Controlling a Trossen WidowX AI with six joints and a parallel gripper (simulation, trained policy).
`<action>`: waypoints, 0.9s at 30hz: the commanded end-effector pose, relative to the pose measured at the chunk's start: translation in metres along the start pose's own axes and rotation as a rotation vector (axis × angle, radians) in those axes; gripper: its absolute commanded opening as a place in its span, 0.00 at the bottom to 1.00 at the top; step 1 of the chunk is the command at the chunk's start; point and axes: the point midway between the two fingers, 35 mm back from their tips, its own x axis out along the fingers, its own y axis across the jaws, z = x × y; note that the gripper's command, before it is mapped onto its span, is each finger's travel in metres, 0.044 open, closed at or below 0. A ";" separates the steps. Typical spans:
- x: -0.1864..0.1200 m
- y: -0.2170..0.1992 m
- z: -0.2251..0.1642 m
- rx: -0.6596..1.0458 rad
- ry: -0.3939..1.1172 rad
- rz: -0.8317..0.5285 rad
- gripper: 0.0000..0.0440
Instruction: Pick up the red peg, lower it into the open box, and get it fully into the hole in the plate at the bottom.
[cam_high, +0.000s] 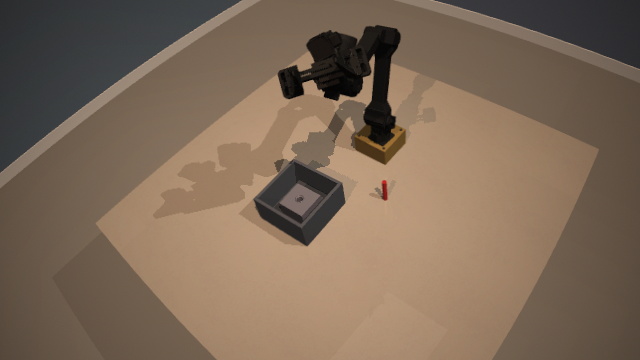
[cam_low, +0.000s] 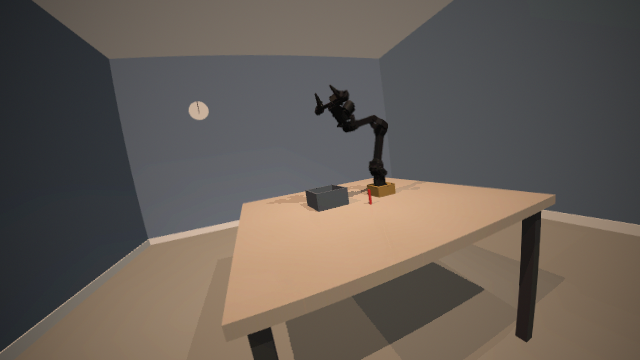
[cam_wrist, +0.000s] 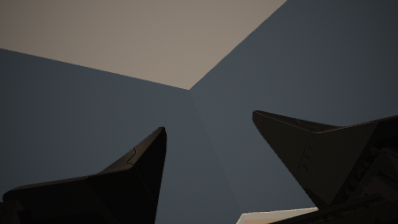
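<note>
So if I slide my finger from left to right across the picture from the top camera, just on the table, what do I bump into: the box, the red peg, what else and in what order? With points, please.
The dark gray open box (cam_high: 325, 220) (cam_low: 334, 199), then the red peg (cam_high: 384, 190) (cam_low: 370, 197).

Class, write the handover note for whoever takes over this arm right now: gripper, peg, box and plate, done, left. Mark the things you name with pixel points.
Gripper (cam_high: 324, 75) (cam_low: 324, 95) (cam_wrist: 209, 123): open, nothing held, raised above the table.
Red peg (cam_high: 384, 190) (cam_low: 370, 197): upright on the table (cam_high: 425, 260) (cam_low: 310, 255), outside the box (cam_high: 325, 215) (cam_low: 334, 199).
Plate (cam_high: 292, 204): inside at the bottom, hole unfilled.
Done: no part of the job.
Left: grasp peg, lower it in, seat it fully.
</note>
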 end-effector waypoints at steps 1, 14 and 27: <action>0.000 -0.003 -0.005 0.006 0.022 -0.021 0.94; -0.022 -0.036 -0.079 0.150 0.357 -0.287 1.00; -0.079 -0.047 -0.148 0.269 0.705 -0.549 1.00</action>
